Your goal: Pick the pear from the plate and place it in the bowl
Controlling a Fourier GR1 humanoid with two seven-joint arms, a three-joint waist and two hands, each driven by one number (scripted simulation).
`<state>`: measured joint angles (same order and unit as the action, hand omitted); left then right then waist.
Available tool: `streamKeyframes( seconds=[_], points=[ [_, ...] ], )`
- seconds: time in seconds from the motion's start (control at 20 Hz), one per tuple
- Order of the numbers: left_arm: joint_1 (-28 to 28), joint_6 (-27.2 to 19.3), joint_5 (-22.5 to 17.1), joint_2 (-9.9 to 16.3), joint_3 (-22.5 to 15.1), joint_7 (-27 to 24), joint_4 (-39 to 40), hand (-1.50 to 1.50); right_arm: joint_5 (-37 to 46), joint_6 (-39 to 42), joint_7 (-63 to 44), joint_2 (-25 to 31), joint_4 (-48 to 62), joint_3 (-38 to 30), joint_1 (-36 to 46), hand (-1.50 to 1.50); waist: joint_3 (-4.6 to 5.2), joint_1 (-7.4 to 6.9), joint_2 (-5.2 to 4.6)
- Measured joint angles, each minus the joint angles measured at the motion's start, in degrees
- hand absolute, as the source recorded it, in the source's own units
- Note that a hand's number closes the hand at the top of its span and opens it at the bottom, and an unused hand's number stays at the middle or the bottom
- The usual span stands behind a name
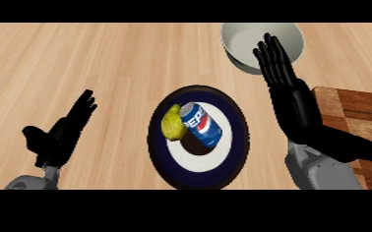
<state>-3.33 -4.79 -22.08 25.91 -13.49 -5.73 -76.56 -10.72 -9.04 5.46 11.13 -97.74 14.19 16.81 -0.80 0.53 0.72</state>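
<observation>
Pear [173, 123] on plate [234, 123], long axis roughly up-down, touching can [201, 125]. Right hand [285, 86] open flat, right of plate, seemingly nearer; left hand [62, 130] open, resting.

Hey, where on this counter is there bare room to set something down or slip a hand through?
Bare counter runs across the far left, beyond the open left hand and left of the bowl. A narrower strip lies between that hand and the plate. The plate is crowded: pear against soda can. The open right hand overlaps the bowl, beside a wooden board.
</observation>
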Motion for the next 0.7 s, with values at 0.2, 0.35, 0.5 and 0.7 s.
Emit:
streamKeyframes(
  seconds=[0.2,0.35,0.5,0.7],
  points=[
    [-2.4,-3.5,2.8,0.8,2.6,0.8,-1.0,0.00,1.6,-0.6,-0.1,-0.5,1.1,-1.4,2.5,1.50,0.49,-0.51,-0.43],
    [-4.8,-6.6,4.1,2.8,5.1,2.3,-2.4,0.00,6.1,-1.3,-3.3,3.2,2.8,-1.6,4.5,-1.50,1.20,-0.41,-0.46],
    [-4.7,-8.1,4.5,3.5,6.3,2.6,-2.5,0.00,13.5,-4.9,-11.4,7.6,7.1,-0.4,-0.1,-1.50,1.40,0.91,-0.28],
    [-4.7,-9.7,4.9,4.3,7.1,4.5,-4.1,0.00,24.1,-15.0,-20.2,4.3,3.2,5.7,-7.4,-1.50,1.16,1.44,0.21]
  ],
)
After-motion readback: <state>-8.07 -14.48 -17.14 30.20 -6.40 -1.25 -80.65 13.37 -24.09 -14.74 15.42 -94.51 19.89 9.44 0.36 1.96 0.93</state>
